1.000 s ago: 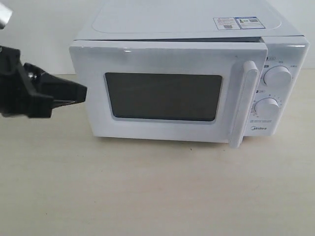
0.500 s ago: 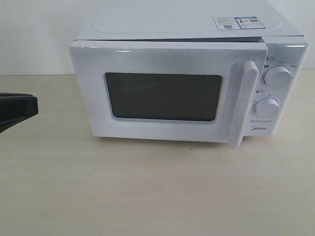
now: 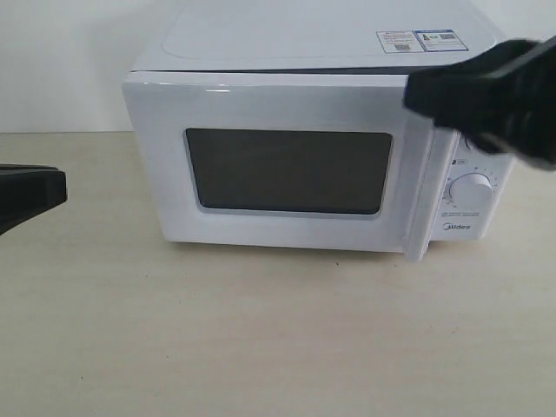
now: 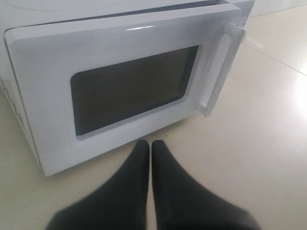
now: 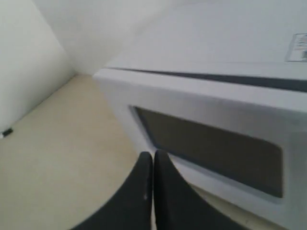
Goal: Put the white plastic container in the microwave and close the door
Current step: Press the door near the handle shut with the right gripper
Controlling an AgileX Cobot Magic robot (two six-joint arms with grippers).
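The white microwave [image 3: 261, 39] stands at the middle of the table. Its door [image 3: 287, 104] is almost shut, with a thin dark gap along the top edge. The long handle [image 4: 218, 67] stands slightly off the body in the left wrist view. My left gripper [image 3: 52, 189] hangs well above the table at the left edge, shut and empty, its tips [image 4: 150, 143] on the table side of the door [image 4: 120, 48]. My right gripper [image 3: 417, 97] hangs blurred in front of the handle's top, shut with nothing in it [image 5: 152, 154]. The white plastic container is out of view.
The lower dial [image 3: 472, 189] shows on the right panel; the upper dial is covered by the right arm. A beige table [image 3: 261, 330] stretches in front of the microwave. A pale wall stands behind.
My left gripper has drawn back from the microwave's left side to the frame edge. My right gripper has swung in at the upper right, over the handle's top. The door looks unmoved.
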